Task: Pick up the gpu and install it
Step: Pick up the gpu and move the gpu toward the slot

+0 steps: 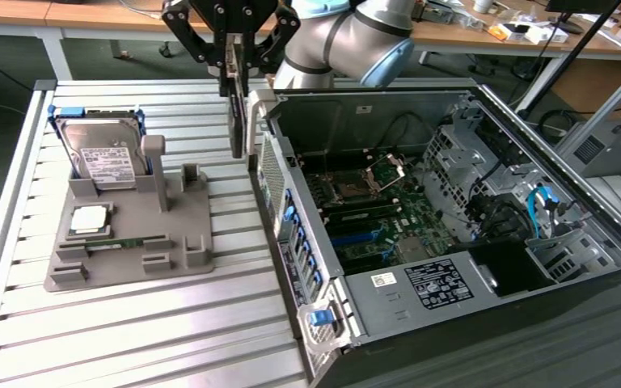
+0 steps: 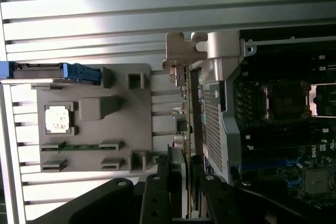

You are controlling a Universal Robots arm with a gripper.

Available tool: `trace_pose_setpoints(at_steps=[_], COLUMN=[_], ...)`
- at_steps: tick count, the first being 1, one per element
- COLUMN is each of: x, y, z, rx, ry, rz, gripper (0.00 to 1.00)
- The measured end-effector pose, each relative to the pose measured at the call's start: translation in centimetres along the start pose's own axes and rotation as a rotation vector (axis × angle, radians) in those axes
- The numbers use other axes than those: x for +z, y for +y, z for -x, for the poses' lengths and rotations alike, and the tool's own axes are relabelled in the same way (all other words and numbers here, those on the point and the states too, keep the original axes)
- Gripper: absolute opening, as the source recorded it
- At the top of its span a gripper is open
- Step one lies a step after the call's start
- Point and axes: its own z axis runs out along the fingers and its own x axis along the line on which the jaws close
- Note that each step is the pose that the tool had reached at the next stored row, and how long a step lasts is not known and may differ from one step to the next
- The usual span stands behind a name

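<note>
The gpu [image 1: 237,113] hangs on edge in the air, a thin dark card with its silver end bracket [image 1: 255,121] toward the case. My gripper [image 1: 235,65] is shut on its upper edge. The card hovers over the gap between the grey parts holder [image 1: 181,218] and the back wall of the open computer case [image 1: 289,218]. In the wrist view the gpu [image 2: 185,108] runs edge-on from between my fingers [image 2: 157,192] to the bracket [image 2: 181,51], just beside the case's perforated wall [image 2: 212,114]. The motherboard [image 1: 375,210] lies exposed inside the case.
The grey holder carries a silver hard drive [image 1: 100,153] standing at its far end, a processor [image 1: 87,218] and a green memory stick [image 1: 116,241]. All sits on a slatted aluminium table [image 1: 127,323]. Cables and drive cages [image 1: 504,202] crowd the case's far side.
</note>
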Motion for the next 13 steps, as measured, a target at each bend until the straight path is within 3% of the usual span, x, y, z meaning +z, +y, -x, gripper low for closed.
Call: trace_pose_setpoints(at_steps=[13], x=[0.02], y=[-0.32], z=[1.2], rx=[0.000], ry=[0.0001], rz=[0.0000], gripper=[0.27])
